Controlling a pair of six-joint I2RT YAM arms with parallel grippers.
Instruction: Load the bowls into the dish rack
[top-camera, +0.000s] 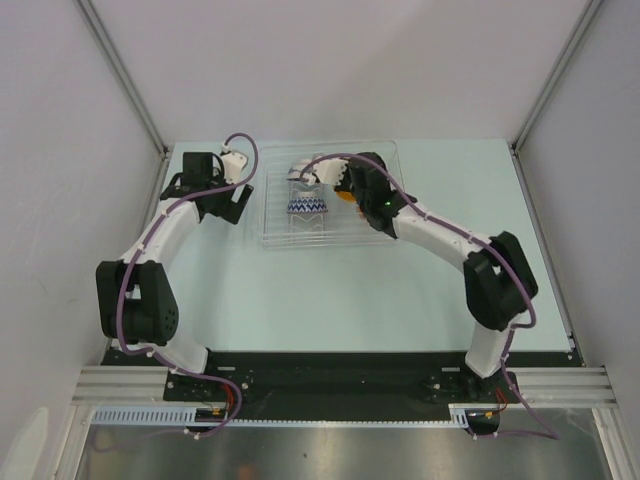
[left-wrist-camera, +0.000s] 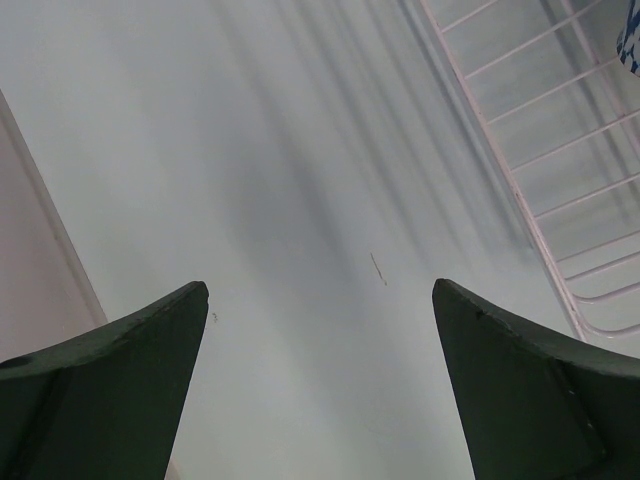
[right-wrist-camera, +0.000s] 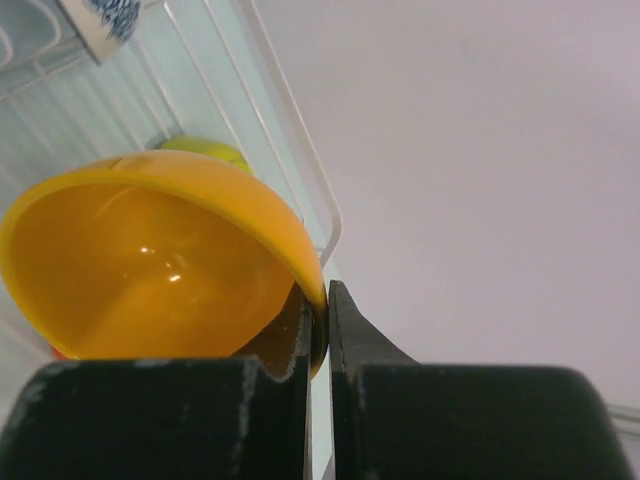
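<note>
My right gripper (right-wrist-camera: 322, 305) is shut on the rim of the orange bowl (right-wrist-camera: 150, 270) and holds it over the clear dish rack (top-camera: 275, 236); the gripper (top-camera: 340, 185) and the orange bowl (top-camera: 345, 196) also show in the top view. A yellow-green bowl (right-wrist-camera: 205, 150) peeks out behind the orange one. A white bowl with blue zigzags (top-camera: 307, 208) stands in the rack, another white one (top-camera: 303, 172) behind it. A patterned bowl (right-wrist-camera: 100, 22) shows in the right wrist view. My left gripper (left-wrist-camera: 320, 300) is open and empty above the table, left of the rack (left-wrist-camera: 560, 150). The red bowl is mostly hidden.
Grey enclosure walls with metal corner posts (top-camera: 120, 70) stand on the left, right and back. The pale green table (top-camera: 330, 290) stretches in front of the rack. The left arm (top-camera: 150, 250) bends along the left edge, the right arm (top-camera: 470, 260) along the right.
</note>
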